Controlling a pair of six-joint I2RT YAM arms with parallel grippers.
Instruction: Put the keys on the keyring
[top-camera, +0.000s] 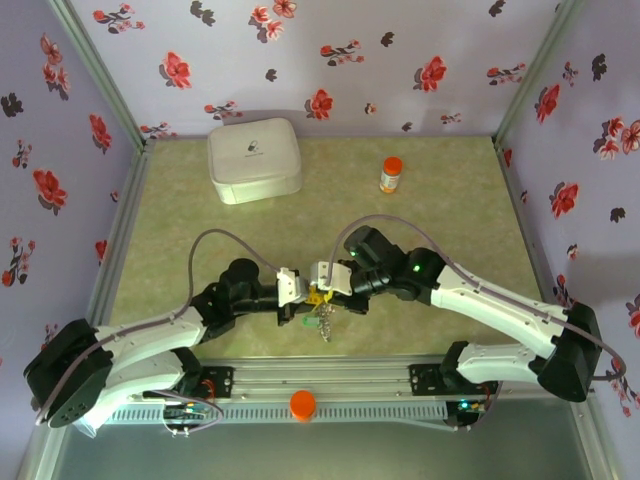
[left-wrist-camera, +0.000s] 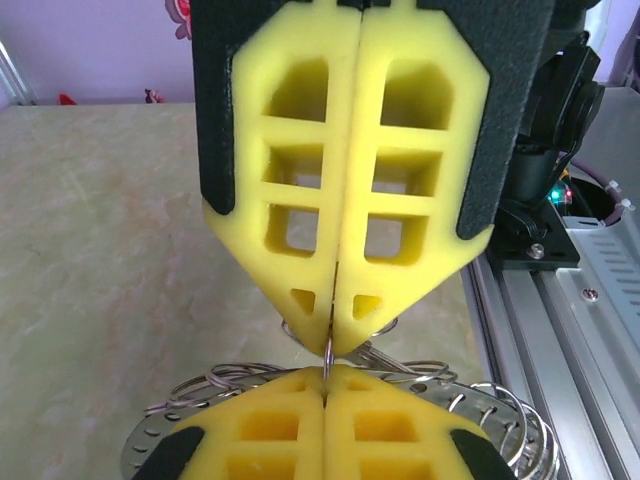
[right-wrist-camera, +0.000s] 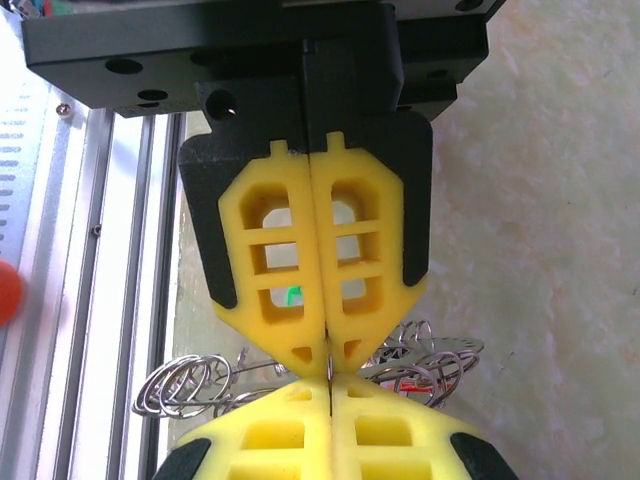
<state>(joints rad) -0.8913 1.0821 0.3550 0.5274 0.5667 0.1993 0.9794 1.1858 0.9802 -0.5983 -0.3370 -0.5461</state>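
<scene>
Yellow foam pads mark both claws in the top view, where the left gripper (top-camera: 303, 295) and right gripper (top-camera: 322, 290) meet tip to tip just below the middle of the frame, over the mottled green table (top-camera: 180, 215). The keys (top-camera: 323, 322) show as a silvery bunch directly under that meeting point. A white box (top-camera: 254, 160) sits at upper left and an orange-capped bottle (top-camera: 390, 174) at upper right, both well apart from the arms. In the left wrist view the left claw's fingers rise from the bottom edge and the right claw's come down from the top. Each pair is pressed together, nipping a thin wire loop (left-wrist-camera: 328, 350) that runs between the tips. The keyring (left-wrist-camera: 145, 445), a flat band dotted with holes, spreads either side of the lower fingers. In the right wrist view both pairs are again closed tip to tip, with wire rings (right-wrist-camera: 180, 385) at lower left and the holed band at lower right.
</scene>
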